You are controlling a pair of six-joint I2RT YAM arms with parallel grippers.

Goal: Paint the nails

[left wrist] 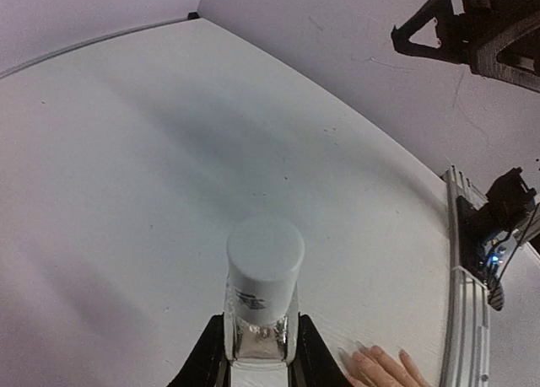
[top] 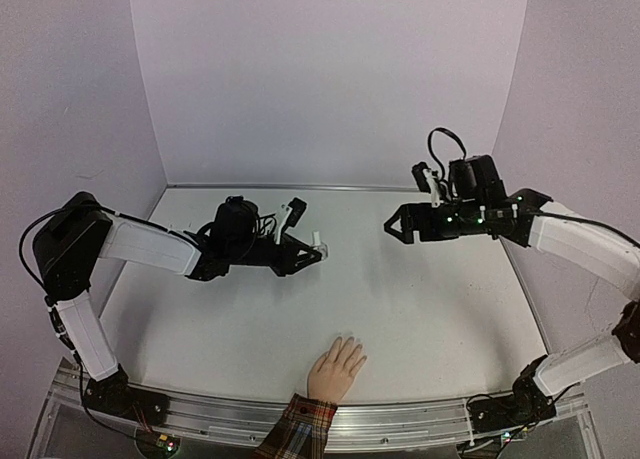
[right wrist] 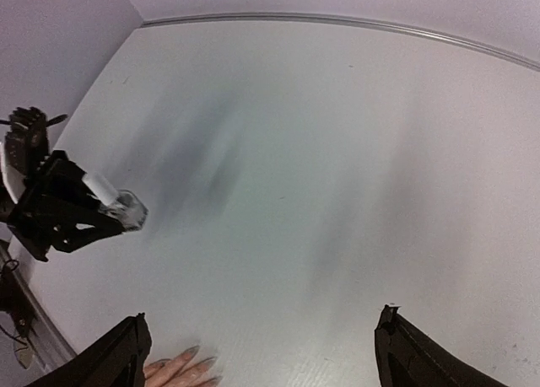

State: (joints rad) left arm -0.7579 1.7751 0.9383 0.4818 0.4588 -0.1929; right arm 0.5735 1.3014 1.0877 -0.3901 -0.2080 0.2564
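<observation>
The left pincer [left wrist: 260,357] is closed tight on a small clear bottle [left wrist: 263,319] with a white cap [left wrist: 265,254]. Its two fingers clamp the lower glass body from either side, and the cap projects above the fingertips. Pincer and bottle are held above the tabletop [top: 400,309], left of centre, with the cap end pointing upward

The right pincer [right wrist: 263,313] has its jaws spread wide with nothing between them. It is held above the right side of the tabletop, tips directed at the left pincer. The two face each other across the middle, well apart

The hand [top: 335,369] is peach-coloured with five fingers. It lies flat at the near edge of the tabletop, between the two arm bases, fingers pointing toward the far wall. A red plaid cuff [top: 300,427] covers the wrist and crosses the metal rail [top: 420,419]

The nails [top: 350,341] sit at the fingertips, pale and nearly skin-coloured, too small to tell whether any carries paint. Neither pincer touches the hand; both are well apart from it
</observation>
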